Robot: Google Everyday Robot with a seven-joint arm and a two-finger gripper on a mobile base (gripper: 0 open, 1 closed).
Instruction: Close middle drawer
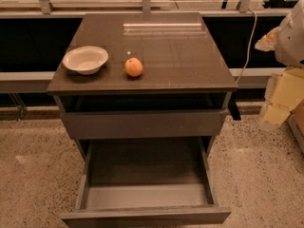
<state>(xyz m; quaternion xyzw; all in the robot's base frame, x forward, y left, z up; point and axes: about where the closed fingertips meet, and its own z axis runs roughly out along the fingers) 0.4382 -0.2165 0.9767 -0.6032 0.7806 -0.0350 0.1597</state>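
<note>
the wide dark grey-brown handleless middle drawer (145,184), far out, looks light and rigid, best pushed on its plain front; the pale pincer (278,106) hangs far right, state untellable.

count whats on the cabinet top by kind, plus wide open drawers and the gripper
white bowl: 1
orange: 1
wide open drawers: 1, the middle drawer
gripper: 1, at the right edge, beside the cabinet
total: 4
</note>
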